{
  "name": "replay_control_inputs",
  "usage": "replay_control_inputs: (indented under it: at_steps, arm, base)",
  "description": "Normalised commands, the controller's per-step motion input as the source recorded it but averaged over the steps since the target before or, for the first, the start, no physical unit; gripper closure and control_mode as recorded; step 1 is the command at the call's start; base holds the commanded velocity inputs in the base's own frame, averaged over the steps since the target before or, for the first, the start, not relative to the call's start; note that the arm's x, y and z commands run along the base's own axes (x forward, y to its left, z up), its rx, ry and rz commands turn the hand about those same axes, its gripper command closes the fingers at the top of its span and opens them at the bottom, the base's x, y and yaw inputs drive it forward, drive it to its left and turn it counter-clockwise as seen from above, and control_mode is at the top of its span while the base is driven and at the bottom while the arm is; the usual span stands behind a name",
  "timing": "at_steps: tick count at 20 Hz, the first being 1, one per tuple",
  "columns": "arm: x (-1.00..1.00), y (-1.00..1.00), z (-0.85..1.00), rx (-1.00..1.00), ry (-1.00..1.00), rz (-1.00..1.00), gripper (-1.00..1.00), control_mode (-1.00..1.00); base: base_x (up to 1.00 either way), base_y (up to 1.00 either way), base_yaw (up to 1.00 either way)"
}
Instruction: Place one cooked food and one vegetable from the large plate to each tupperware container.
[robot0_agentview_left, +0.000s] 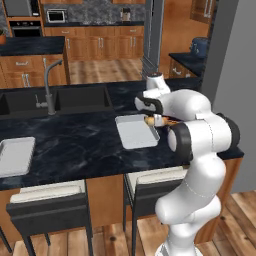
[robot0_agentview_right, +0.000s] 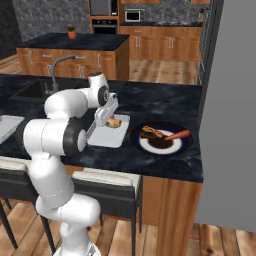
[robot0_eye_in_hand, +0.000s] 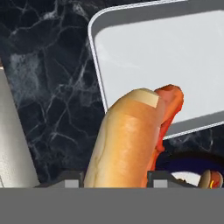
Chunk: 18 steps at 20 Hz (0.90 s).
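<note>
A hot dog in a bun (robot0_eye_in_hand: 131, 140) sits between my gripper's (robot0_eye_in_hand: 116, 179) two fingertips, and the gripper is shut on it. It hangs just over the plate-side edge of a light-grey tupperware container (robot0_eye_in_hand: 166, 57), whose floor is bare. From the bases, the gripper (robot0_agentview_left: 154, 121) (robot0_agentview_right: 113, 122) holds the hot dog (robot0_agentview_right: 115, 123) above that container (robot0_agentview_left: 134, 134) (robot0_agentview_right: 102, 137). The large plate (robot0_agentview_right: 186, 145) lies right of it, carrying a carrot (robot0_agentview_right: 178, 135) and a brown cooked piece (robot0_agentview_right: 151, 133). The second container (robot0_agentview_left: 15, 156) rests far left on the counter.
A sunken sink (robot0_agentview_left: 75, 100) with a curved faucet (robot0_agentview_left: 49, 85) lies behind the counter's middle. Two stools (robot0_agentview_left: 50, 197) stand at the counter's front edge. A grey wall (robot0_agentview_right: 230, 110) rises close to the right of the plate.
</note>
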Motion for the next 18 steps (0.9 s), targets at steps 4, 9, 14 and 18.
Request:
replay_control_inputs:
  at_steps: [4, 9, 14, 18]
  arm:
    - [0.34, 0.43, 0.00, 0.01, 0.00, 0.03, 1.00, -1.00]
    - [0.34, 0.40, -0.09, 0.01, -0.02, 0.13, 1.00, -1.00]
    - [0.27, 0.07, -0.31, 0.01, 0.00, 0.06, 1.00, -1.00]
    - [0.32, -0.02, -0.40, 0.00, 0.00, 0.00, 1.00, -1.00]
  base:
    - [0.00, 0.00, 0.00]
    - [0.00, 0.00, 0.00]
    - [0.00, 0.00, 0.00]
    - [0.00, 0.00, 0.00]
